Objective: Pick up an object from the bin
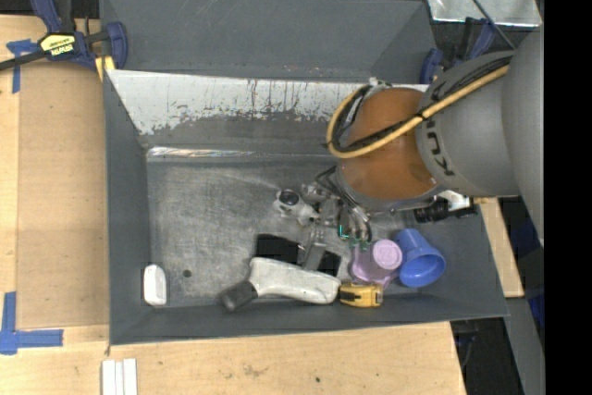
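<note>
My gripper (319, 216) hangs low over the front right part of the bin, just below the arm's wrist. Right under it lies a black flat block (277, 247). In front of that rests a white oblong brush-like thing with a dark stub at its left end (289, 283). A purple cup (374, 262) lies on its side just right of the gripper, and a blue cup (422, 260) lies beside it. A small yellow tape measure (361, 294) sits at the front wall below the purple cup.
A small white capsule-shaped thing (154, 284) lies alone in the front left corner. The bin's sloped walls rise behind and to the right of the gripper. The arm covers the bin's back right part.
</note>
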`<state>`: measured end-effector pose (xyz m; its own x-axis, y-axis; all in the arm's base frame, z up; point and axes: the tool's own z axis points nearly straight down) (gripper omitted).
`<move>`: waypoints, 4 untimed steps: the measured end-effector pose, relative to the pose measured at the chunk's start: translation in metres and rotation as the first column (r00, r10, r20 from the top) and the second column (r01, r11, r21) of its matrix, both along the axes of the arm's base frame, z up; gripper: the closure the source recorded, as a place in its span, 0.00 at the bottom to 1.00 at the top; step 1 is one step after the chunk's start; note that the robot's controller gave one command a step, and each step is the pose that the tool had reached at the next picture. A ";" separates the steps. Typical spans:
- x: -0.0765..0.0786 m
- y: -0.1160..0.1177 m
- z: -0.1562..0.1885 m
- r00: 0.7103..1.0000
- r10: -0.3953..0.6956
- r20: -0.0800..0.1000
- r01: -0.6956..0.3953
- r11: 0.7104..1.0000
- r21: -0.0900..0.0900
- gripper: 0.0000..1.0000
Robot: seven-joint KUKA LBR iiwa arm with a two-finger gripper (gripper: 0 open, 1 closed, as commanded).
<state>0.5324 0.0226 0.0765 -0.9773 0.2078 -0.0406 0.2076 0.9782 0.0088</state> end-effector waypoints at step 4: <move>-0.003 0.001 0.000 1.000 0.001 -0.014 -0.001 1.000 0.001 1.00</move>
<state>0.5293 0.0231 0.0767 -0.9780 0.2068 -0.0263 0.2067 0.9784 0.0069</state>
